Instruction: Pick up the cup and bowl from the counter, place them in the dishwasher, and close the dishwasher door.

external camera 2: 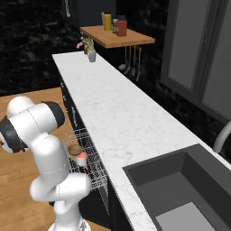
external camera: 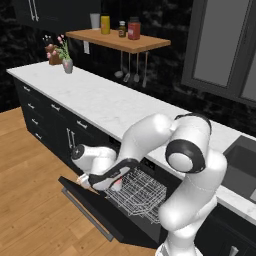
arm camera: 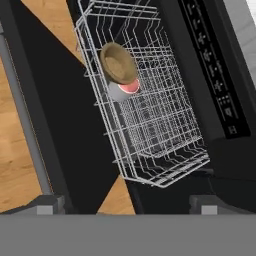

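The tan-brown bowl (arm camera: 118,62) and the white cup (arm camera: 125,89) with its red inside sit side by side in the dishwasher's white wire rack (arm camera: 160,125), near one end. From the right base view, the bowl (external camera 2: 74,150) lies just beyond the cup (external camera 2: 81,158). The dishwasher door (arm camera: 60,125) hangs partly open at a slant, with its grey bar handle (arm camera: 22,115) along the outer edge. My gripper (arm camera: 127,205) hovers above the rack and door. It is open, its fingertips (arm camera: 45,204) wide apart with nothing between them. The white marble counter (external camera: 100,100) runs above the dishwasher.
The open door (external camera: 100,212) juts out over the wooden floor (external camera: 35,200). A grey flower vase (external camera: 67,65) stands at the counter's far end under a wooden shelf (external camera: 117,40) with jars. A dark sink (external camera 2: 180,189) sits at the near right.
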### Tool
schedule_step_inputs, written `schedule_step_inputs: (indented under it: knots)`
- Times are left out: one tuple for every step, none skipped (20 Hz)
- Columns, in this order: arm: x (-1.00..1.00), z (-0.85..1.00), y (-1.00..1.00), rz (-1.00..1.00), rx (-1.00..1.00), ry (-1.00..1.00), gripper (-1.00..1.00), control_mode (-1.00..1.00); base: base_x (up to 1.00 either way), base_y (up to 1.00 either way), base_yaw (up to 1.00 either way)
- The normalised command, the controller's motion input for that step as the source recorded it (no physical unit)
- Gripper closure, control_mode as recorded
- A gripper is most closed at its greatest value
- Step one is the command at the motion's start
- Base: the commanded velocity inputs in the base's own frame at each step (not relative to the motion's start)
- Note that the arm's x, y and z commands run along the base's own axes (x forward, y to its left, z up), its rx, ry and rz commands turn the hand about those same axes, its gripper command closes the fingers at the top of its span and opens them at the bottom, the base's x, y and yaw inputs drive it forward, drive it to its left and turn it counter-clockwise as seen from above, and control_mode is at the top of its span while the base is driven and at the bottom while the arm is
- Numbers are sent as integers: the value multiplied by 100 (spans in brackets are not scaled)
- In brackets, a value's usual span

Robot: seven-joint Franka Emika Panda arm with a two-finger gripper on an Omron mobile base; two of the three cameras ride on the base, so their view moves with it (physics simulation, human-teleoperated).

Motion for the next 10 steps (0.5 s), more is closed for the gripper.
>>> schedule_step_inputs:
  knots:
    - [-69, 0, 48, 0, -14, 0, -100, -100, 0, 0, 0]
    - [-70, 0, 43, 0, -11, 0, -100, -100, 0, 0, 0]
    - [-66, 0, 40, 0, -9, 0, -100, -100, 0, 0, 0]
    - [-62, 0, 33, 0, -8, 0, -100, -100, 0, 0, 0]
    - [-58, 0, 37, 0, -8, 0, -100, -100, 0, 0, 0]
    - [-56, 0, 36, 0, -6, 0, -100, -100, 0, 0, 0]
    - [-56, 0, 49, 0, -6, 0, -100, -100, 0, 0, 0]
    - [-49, 0, 63, 0, -7, 0, -100, -100, 0, 0, 0]
    - [-38, 0, 65, 0, -8, 0, -100, -100, 0, 0, 0]
    - [-29, 0, 59, 0, -9, 0, -100, -100, 0, 0, 0]
